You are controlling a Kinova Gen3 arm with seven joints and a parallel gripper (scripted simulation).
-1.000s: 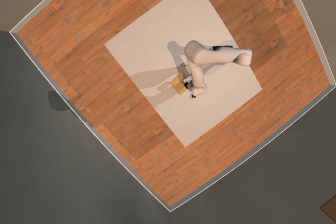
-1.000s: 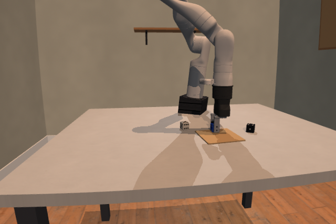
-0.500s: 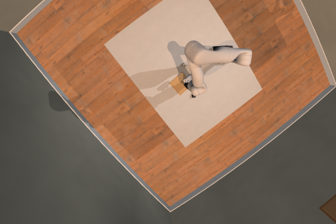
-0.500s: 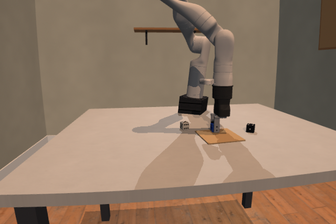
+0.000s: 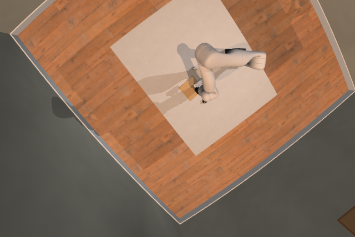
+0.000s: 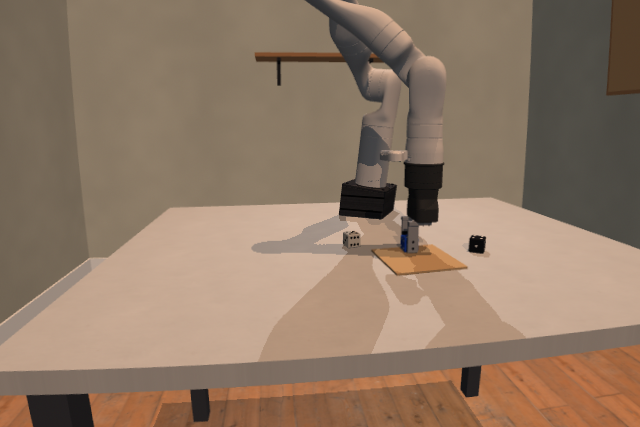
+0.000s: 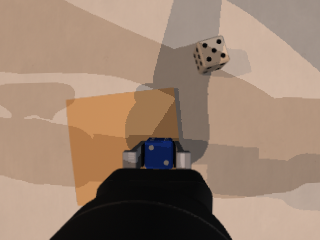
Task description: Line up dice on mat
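Observation:
A blue die (image 7: 159, 153) sits between my gripper's fingers, low at the orange mat (image 7: 120, 140), at the mat's edge nearest the base. The fingers stand just wide of the die and flank it closely. In the exterior view the gripper (image 6: 409, 249) points straight down over the mat's (image 6: 418, 259) back corner, with the blue die (image 6: 406, 242) between the fingers. A white die (image 6: 352, 239) lies on the table left of the mat and shows in the wrist view (image 7: 212, 55) too. A black die (image 6: 476, 243) lies on the table right of the mat.
The robot's black base (image 6: 367, 199) stands well behind the mat. From above, the arm leaves most of the mat (image 5: 189, 87) in view, and the black die (image 5: 204, 101) shows beside the wrist.

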